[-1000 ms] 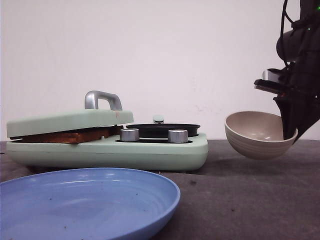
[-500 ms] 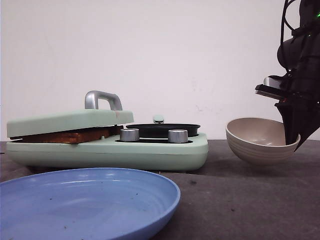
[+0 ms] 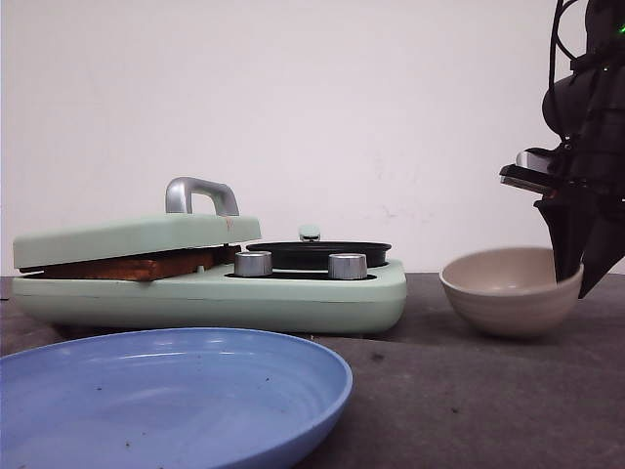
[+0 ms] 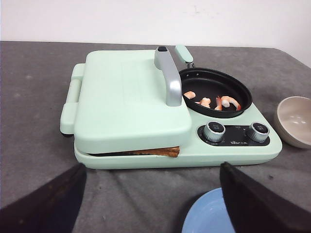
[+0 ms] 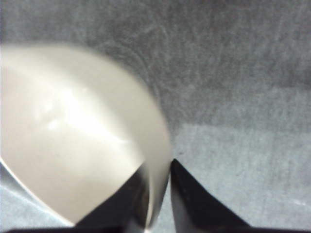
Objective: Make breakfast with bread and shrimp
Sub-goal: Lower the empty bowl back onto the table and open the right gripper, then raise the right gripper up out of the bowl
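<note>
Shrimp: several small orange-pink pieces (image 4: 214, 101) lie in the black round pan (image 4: 228, 109) on the appliance's cooking half, well away from the right pincer and across the appliance from the left one.
Bread: a toasted slice (image 4: 150, 152) sits clamped under the closed pale green lid (image 4: 129, 97); only its brown edge shows at the lid's front gap. Whether a second slice lies with it cannot be told.
Appliance: a mint-green breakfast maker (image 3: 210, 293) with a silver lid handle (image 4: 168, 80) and two metal knobs (image 4: 214, 131) on a dark panel.
Right pincer: the right pincer (image 5: 158, 191) is narrow, its two black fingers pinching the rim of the beige bowl (image 3: 510, 291), one finger inside and one outside. The bowl appears to rest on the dark surface (image 3: 469, 391) and looks empty.
Left pincer: the left pincer (image 4: 150, 204) is spread wide and holds nothing, hanging back from the appliance's front edge.
Plate: a blue plate (image 3: 166, 391) lies near the left pincer, in front of the appliance, bare.
Step in hand: judging by the shrimp in the pan and the empty bowl, the bowl is being set down after emptying.
Next move: the right pincer would need to let go of the rim and lift clear; later the lid must be raised to move the bread to the plate.
Writing: small print under the knobs is too fine to read; no brand is legible.
</note>
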{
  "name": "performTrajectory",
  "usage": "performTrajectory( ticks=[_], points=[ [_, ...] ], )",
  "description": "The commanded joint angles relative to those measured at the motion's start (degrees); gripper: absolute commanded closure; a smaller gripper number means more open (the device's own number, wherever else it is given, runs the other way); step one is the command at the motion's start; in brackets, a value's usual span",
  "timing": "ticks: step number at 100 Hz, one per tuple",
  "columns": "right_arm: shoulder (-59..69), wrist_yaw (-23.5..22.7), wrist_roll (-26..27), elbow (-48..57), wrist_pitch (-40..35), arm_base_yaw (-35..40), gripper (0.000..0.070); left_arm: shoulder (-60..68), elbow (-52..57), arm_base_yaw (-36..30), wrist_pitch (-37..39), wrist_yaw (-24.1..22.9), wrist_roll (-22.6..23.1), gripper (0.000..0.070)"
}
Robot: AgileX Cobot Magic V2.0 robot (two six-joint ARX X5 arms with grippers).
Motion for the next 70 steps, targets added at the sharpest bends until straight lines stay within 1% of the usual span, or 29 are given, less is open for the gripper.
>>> performTrajectory(
  ticks=[1, 6, 9, 13, 14, 20, 23, 27, 56, 70],
  points=[
    [1.07, -0.24, 0.33, 1.11, -0.11, 0.13, 0.0600, 0.04, 0.52, 0.00, 0.68, 0.33, 0.13, 0.0230],
    [1.07, -0.22, 0.28, 1.11, -0.11, 0.13, 0.0582, 0.04, 0.52, 0.00, 0.68, 0.33, 0.13, 0.0230],
    [1.07, -0.17, 0.24, 1.11, -0.07, 0.13, 0.0548, 0.04, 0.52, 0.00, 0.68, 0.33, 0.13, 0.0230],
    [1.07, -0.20, 0.17, 1.11, 0.00, 0.13, 0.0479, 0.04, 0.52, 0.00, 0.70, 0.33, 0.13, 0.0230],
    [1.07, -0.20, 0.20, 1.11, 0.04, 0.13, 0.0448, 0.04, 0.52, 0.00, 0.68, 0.33, 0.13, 0.0230],
    [1.07, -0.15, 0.15, 1.11, 0.15, 0.13, 0.0346, 0.04, 0.52, 0.00, 0.70, 0.33, 0.13, 0.0230],
    [1.07, -0.09, 0.15, 1.11, 0.17, 0.13, 0.0306, 0.04, 0.52, 0.00, 0.70, 0.33, 0.13, 0.0230],
    [1.07, 0.37, 0.15, 1.11, 0.22, 0.13, 0.0270, 0.04, 0.52, 0.00, 0.70, 0.33, 0.13, 0.0230],
    [-0.52, 2.89, -1.07, 1.27, 0.42, 0.11, 0.0260, 0.04, 0.52, 0.00, 0.70, 0.33, 0.13, 0.0230],
    [-3.45, 2.86, -1.31, 1.27, 1.84, 0.11, 0.0260, 0.04, 0.52, 0.00, 0.70, 0.33, 0.13, 0.0230]
  ],
)
